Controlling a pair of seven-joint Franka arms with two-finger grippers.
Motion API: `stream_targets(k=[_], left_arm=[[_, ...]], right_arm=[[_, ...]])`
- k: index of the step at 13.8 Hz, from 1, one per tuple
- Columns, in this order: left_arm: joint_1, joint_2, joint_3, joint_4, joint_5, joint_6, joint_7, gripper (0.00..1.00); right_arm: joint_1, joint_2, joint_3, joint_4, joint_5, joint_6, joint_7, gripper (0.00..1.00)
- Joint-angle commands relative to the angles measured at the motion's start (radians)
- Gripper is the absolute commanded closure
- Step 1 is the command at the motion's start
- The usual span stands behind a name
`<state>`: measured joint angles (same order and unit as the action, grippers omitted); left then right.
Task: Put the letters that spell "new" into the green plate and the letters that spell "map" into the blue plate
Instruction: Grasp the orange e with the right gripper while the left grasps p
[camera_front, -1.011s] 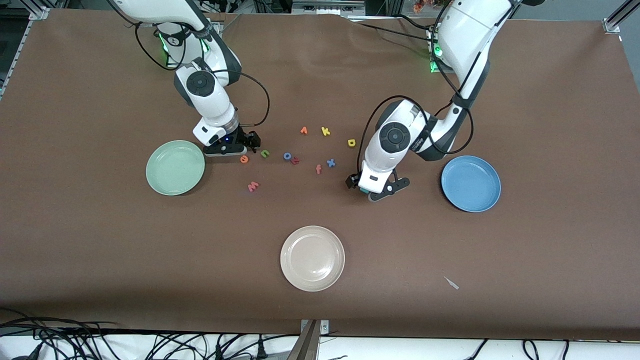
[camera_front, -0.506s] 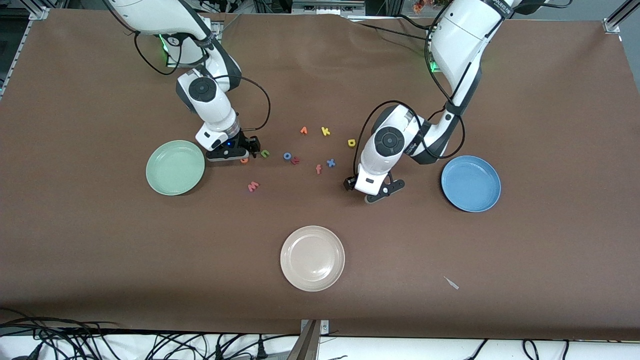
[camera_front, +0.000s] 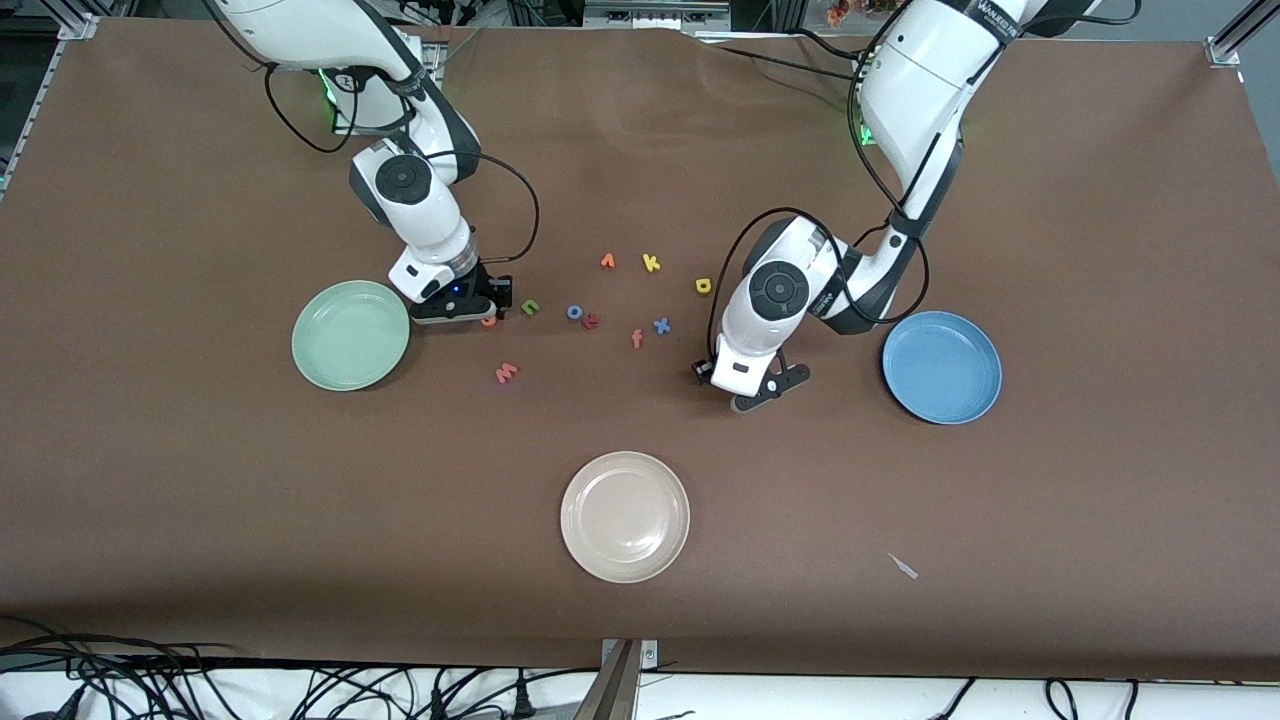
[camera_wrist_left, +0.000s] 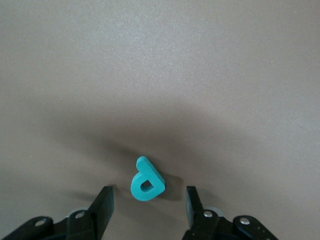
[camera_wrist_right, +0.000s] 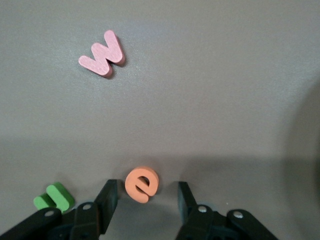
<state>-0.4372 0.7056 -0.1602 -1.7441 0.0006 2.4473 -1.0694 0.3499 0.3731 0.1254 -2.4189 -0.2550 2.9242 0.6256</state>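
Letters: you had the left gripper (camera_wrist_left: 147, 197) straddling p (camera_wrist_left: 146, 179), the right gripper (camera_wrist_right: 146, 200) straddling e (camera_wrist_right: 142, 184), jaws open, untouching. n (camera_wrist_right: 54, 196) at e's 9 o'clock could snag.

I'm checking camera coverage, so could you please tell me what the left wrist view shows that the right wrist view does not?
Only the left wrist view shows the teal p, lying on the table between the open fingers of the left hand. Only the right wrist view shows the orange e between the open fingers of the right hand, with the green n beside it and the pinkish-red w. Both show the brown table.
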Motion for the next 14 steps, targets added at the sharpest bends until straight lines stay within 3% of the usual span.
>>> stream_targets(k=[1,7,14], left_arm=[[-0.012,0.015,0.011,0.028,-0.001,-0.002,-0.009,0.40],[-0.014,0.020,0.027,0.028,-0.001,-0.001,-0.009,0.48],[-0.014,0.023,0.028,0.032,-0.002,-0.001,-0.012,0.62]], right_arm=[[0.009,0.020,-0.006,0.020,-0.020,0.013,0.009,0.43],[0.011,0.032,-0.006,0.037,-0.033,0.013,0.009,0.45],[0.011,0.038,-0.006,0.035,-0.043,0.013,0.009,0.75]])
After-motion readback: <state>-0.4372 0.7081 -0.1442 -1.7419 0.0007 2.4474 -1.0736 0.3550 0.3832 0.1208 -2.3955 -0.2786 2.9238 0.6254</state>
